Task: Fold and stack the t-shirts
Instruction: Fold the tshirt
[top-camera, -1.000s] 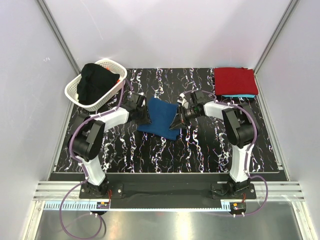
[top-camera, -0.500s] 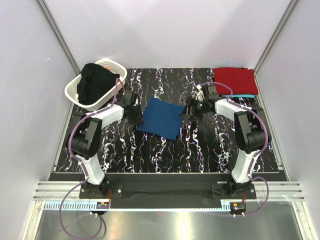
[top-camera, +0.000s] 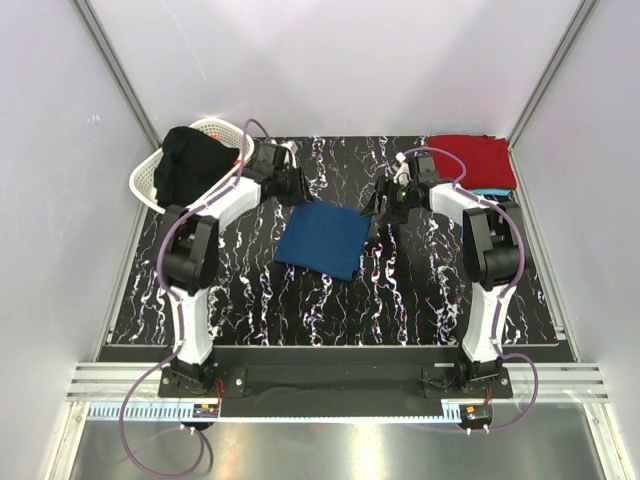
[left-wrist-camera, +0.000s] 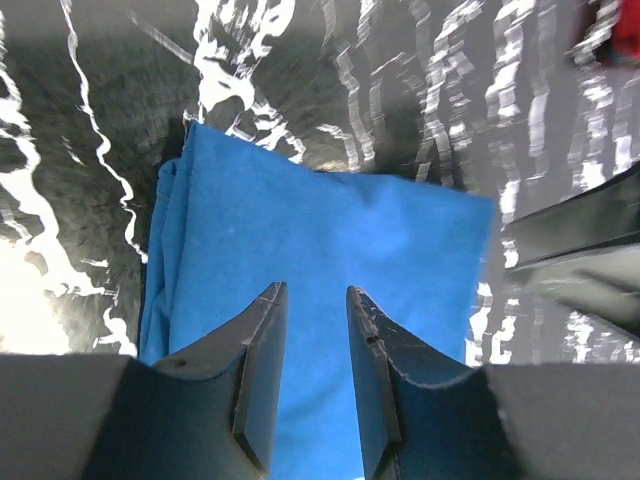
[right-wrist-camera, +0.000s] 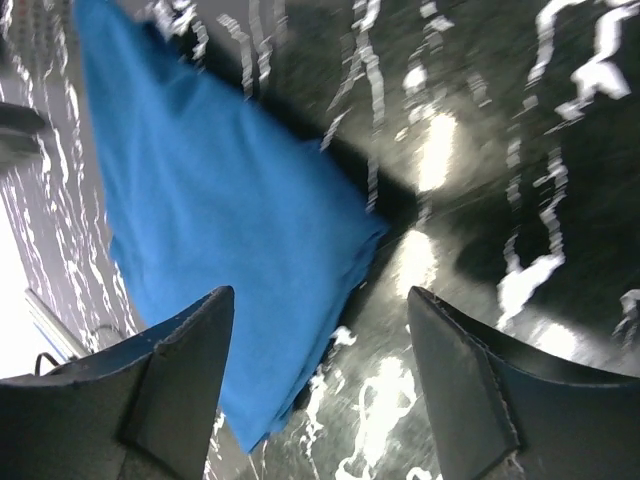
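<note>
A blue t-shirt (top-camera: 323, 238) lies folded into a rectangle in the middle of the black marbled mat. My left gripper (top-camera: 301, 191) hovers just off its far left corner, open by a narrow gap with nothing between the fingers; in the left wrist view the gripper (left-wrist-camera: 312, 290) looks down over the blue cloth (left-wrist-camera: 320, 225). My right gripper (top-camera: 380, 211) stands wide open by the shirt's right corner, and the right wrist view shows it (right-wrist-camera: 320, 292) above the cloth's edge (right-wrist-camera: 220, 220). A folded red t-shirt (top-camera: 470, 158) rests on a turquoise one (top-camera: 490, 190) at the far right.
A white lattice basket (top-camera: 150, 180) at the far left holds a dark, crumpled shirt (top-camera: 192, 160). Grey walls close in both sides and the back. The mat's front edge meets a metal rail near the arm bases.
The right gripper has opened, let go of the blue shirt's corner and drawn back a little. The left gripper has pulled away toward the far side. The shirt now lies flat.
</note>
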